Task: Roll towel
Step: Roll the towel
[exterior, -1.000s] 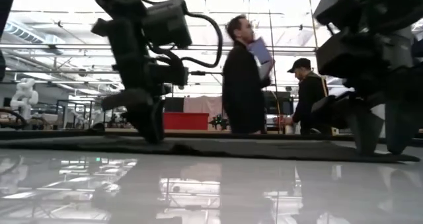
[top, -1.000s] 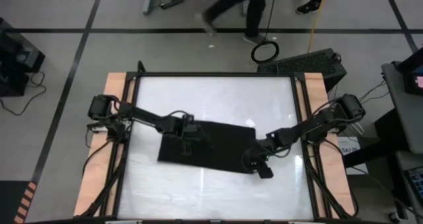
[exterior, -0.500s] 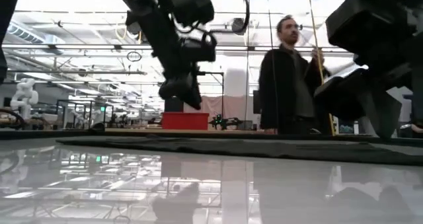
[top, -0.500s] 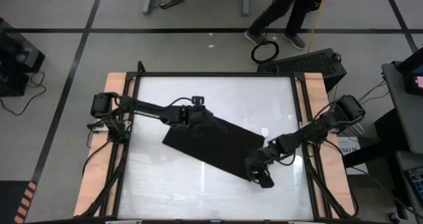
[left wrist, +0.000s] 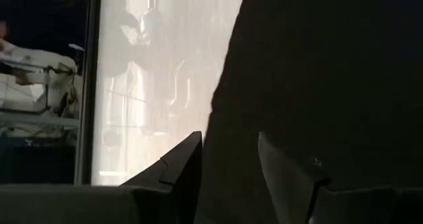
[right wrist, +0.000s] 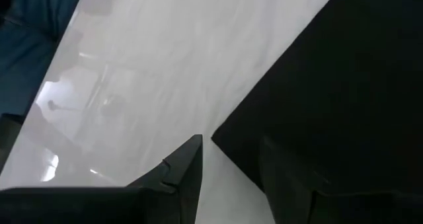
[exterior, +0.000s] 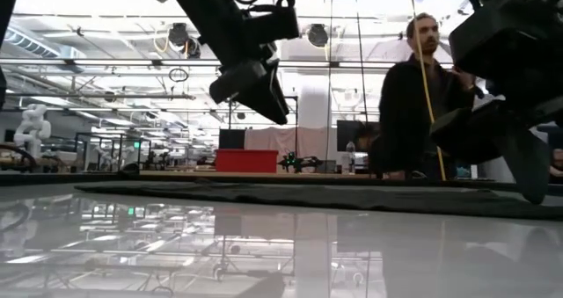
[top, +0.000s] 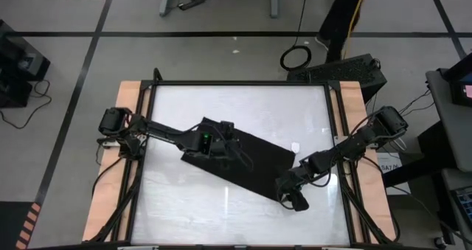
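Black towel (top: 240, 164) is lying flat and unrolled mid-table, so rolling is all pending. Left gripper (top: 240, 153) is hovering above it, right gripper (top: 295, 200) at its corner, both parted narrowly, empty.

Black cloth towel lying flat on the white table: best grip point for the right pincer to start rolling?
The corner nearest the right pincer. The plain black cloth towel lies flat and slanted on the glossy white table, so that corner points at the pincer. Probably come from off the cloth, one finger sliding under the edge, and pinch.
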Action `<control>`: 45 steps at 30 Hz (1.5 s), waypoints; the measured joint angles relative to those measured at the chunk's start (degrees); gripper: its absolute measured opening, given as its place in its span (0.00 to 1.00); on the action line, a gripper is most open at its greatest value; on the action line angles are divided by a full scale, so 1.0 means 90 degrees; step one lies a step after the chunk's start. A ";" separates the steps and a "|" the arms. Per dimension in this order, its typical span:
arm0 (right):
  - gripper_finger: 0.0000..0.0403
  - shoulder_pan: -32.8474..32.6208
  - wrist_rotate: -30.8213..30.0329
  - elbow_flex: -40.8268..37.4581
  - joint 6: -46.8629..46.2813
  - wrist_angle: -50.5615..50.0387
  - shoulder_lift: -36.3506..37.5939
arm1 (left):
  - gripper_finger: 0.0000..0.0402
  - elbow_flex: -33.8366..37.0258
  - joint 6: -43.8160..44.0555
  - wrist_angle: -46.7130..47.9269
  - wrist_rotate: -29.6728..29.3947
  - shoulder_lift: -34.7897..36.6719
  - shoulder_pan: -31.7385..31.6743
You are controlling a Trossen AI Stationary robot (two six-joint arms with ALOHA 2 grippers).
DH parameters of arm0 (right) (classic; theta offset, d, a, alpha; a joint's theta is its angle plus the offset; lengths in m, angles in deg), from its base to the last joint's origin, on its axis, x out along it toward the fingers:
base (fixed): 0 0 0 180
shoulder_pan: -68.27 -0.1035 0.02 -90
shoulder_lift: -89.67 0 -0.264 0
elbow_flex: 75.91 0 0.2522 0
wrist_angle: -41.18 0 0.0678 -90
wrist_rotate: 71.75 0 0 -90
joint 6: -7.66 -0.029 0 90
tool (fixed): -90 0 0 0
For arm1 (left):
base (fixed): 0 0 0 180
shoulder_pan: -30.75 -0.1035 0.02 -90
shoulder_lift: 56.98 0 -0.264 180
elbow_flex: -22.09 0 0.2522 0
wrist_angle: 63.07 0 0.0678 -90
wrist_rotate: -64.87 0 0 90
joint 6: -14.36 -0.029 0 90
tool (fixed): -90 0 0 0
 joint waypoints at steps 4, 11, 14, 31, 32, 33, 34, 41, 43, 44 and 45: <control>0.34 0.0000 -0.0004 0.0000 0.0052 0.0001 0.0002 | 0.39 0.0000 0.0409 -0.0001 0.0084 0.0000 0.0164; 0.34 0.0000 -0.0023 0.0002 0.0163 0.0015 0.0005 | 0.39 0.0000 0.1280 -0.0192 0.0302 0.0000 0.0481; 0.34 -0.0026 -0.0478 0.0005 0.0172 0.0063 0.0007 | 0.39 0.0099 0.1879 -0.0693 0.0329 0.0007 0.0666; 0.34 -0.0126 -0.1232 0.0017 0.0598 0.0591 0.0032 | 0.39 0.0590 0.3119 -0.1387 0.0267 -0.0316 0.1325; 0.34 -0.0091 -0.1309 0.0012 0.0609 0.0480 0.0066 | 0.39 0.0590 0.3300 -0.1221 0.0402 -0.0316 0.1325; 0.34 -0.0045 -0.1418 0.0012 0.0611 0.0392 0.0096 | 0.39 0.0590 0.3463 -0.1058 0.0583 -0.0316 0.1329; 0.34 0.0018 -0.1464 0.0012 0.0612 0.0305 0.0121 | 0.39 0.0606 0.3605 -0.0956 0.0729 -0.0316 0.1331; 0.34 0.0440 -0.1799 0.0015 0.0895 -0.0384 0.0475 | 0.39 0.0787 0.4184 -0.0400 0.0876 -0.0608 0.1289; 0.34 0.0605 -0.2071 0.0009 0.0950 -0.0655 0.0529 | 0.39 0.0787 0.4214 -0.0262 0.0903 -0.0765 0.1216; 0.34 0.0681 -0.2130 0.0010 0.0965 -0.0778 0.0546 | 0.39 0.0787 0.4208 -0.0288 0.0900 -0.0818 0.1168; 0.34 0.0767 -0.2130 0.0009 0.0968 -0.0930 0.0564 | 0.39 0.0777 0.4182 -0.0318 0.0899 -0.0864 0.1106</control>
